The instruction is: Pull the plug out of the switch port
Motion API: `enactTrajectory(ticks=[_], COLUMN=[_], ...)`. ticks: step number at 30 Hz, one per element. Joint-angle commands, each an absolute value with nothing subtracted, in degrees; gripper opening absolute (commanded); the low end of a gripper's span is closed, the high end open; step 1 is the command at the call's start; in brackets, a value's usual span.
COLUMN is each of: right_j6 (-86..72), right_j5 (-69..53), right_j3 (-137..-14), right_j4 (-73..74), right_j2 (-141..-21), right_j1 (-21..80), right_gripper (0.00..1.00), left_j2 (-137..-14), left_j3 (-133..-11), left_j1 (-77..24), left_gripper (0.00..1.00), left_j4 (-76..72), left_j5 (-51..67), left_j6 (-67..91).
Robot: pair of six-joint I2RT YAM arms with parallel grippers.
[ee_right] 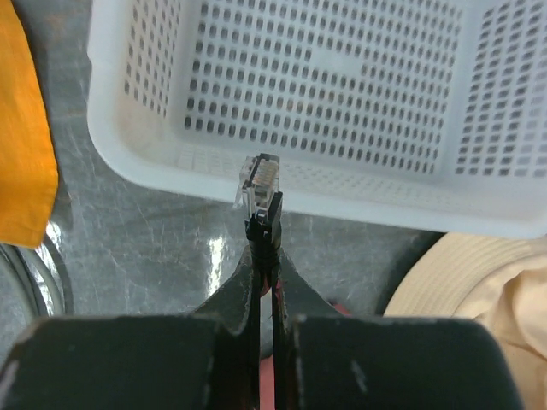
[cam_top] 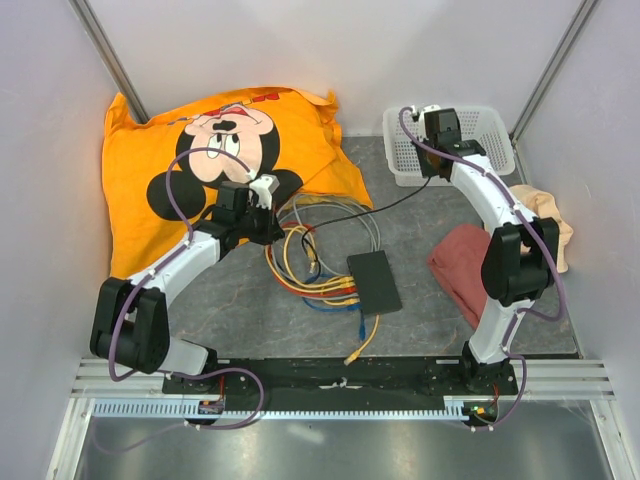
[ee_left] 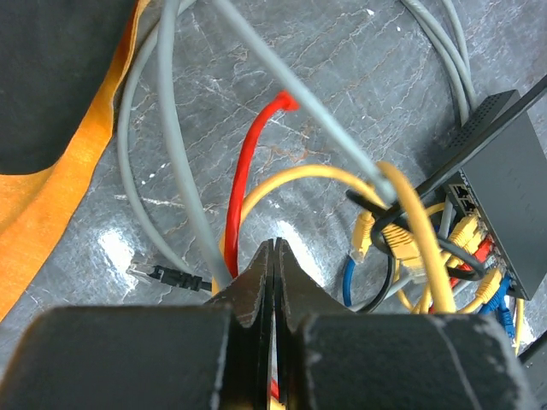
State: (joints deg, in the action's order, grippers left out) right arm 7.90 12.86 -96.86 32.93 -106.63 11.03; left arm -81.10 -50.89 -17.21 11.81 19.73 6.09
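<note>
Top external view showed the desk (cam_top: 235, 300) with the switch (cam_top: 375, 282) flat at its middle, cables (cam_top: 300, 268) in its ports. Beside the white basket (ee_right: 128, 162), the right gripper (ee_right: 267, 249) clamped a clear plug (ee_right: 261, 182); the left gripper (ee_left: 273, 260) sat closed, empty.

Bright, diffuse light is falling from above, washing the pale walls (cam_top: 330, 50) almost white in the top view and leaving only soft, short shadows under the arms. The glossy grey desk (ee_left: 342, 51) is throwing back white glare patches in both wrist views. Close to each wrist lens, the left gripper (ee_left: 273, 248) and right gripper (ee_right: 263, 243) are blurring into dark, soft-edged masses, while the clear plug (ee_right: 259, 184) is showing fairly sharp against the white basket (ee_right: 120, 162).
</note>
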Motion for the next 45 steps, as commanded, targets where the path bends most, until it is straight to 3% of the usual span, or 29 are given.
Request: enactTrajectory(ticks=[1,4,5,6,12,13,14,17,21,30,33,36,45], right_j6=[6.3,2.5,1.6,0.4,-1.2,-1.2,-0.9,-0.6,-0.4,10.1,7.7,5.7,22.9], right_j5=[14.3,11.9,11.2,9.2,3.3,2.6,1.9,0.1,-8.1,-29.4,-34.6,-36.5,-42.0], right_j3=[-90.8,-82.6,-80.6,-77.9,-76.2,-76.6,-77.5,-78.9,-79.4,-66.9,-64.2,-64.8,-66.0], right_j4=[34.2,32.5,32.0,31.7,30.9,31.1,31.1,31.4,32.3,29.5,27.6,27.7,40.1], right_j2=[-107.1,-104.4,-104.0,-103.8,-106.3,-106.6,-106.6,-106.0,-102.2,-87.7,-86.2,-88.1,-89.4], right_j1=[10.5,10.5,10.5,10.5,10.5,10.5,10.5,10.5,10.4,13.3,13.4,13.3,16.4], right_gripper=[0.00,0.01,0.08,0.09,0.11,0.15,0.39,0.73,0.82,0.85,0.90,0.89,0.58], left_j2=[-81.2,-81.4,-81.4,-81.5,-81.3,-81.3,-81.6,-82.7,-82.9,-84.5,-87.0,-91.4,-100.6], left_j3=[-52.1,-53.5,-54.0,-54.7,-57.4,-57.7,-57.9,-59.2,-59.8,-61.5,-63.0,-64.2,-70.7], left_j1=[-17.2,-17.2,-17.2,-17.2,-17.2,-17.2,-17.3,-18.5,-20.7,-26.1,-28.2,-30.2,-32.2], left_gripper=[0.02,0.02,0.02,0.02,0.02,0.02,0.02,0.08,0.18,0.26,0.26,0.25,0.16], left_j4=[9.7,9.7,9.8,9.7,10.5,10.9,12.1,14.7,16.9,26.3,30.4,31.0,35.9], left_j5=[20.7,21.5,21.9,22.0,27.7,29.1,32.7,36.7,40.1,49.0,50.8,49.8,48.0], left_j6=[5.4,5.4,5.4,5.4,4.5,4.0,2.5,-1.7,-6.1,-19.3,-22.1,-22.7,-28.4])
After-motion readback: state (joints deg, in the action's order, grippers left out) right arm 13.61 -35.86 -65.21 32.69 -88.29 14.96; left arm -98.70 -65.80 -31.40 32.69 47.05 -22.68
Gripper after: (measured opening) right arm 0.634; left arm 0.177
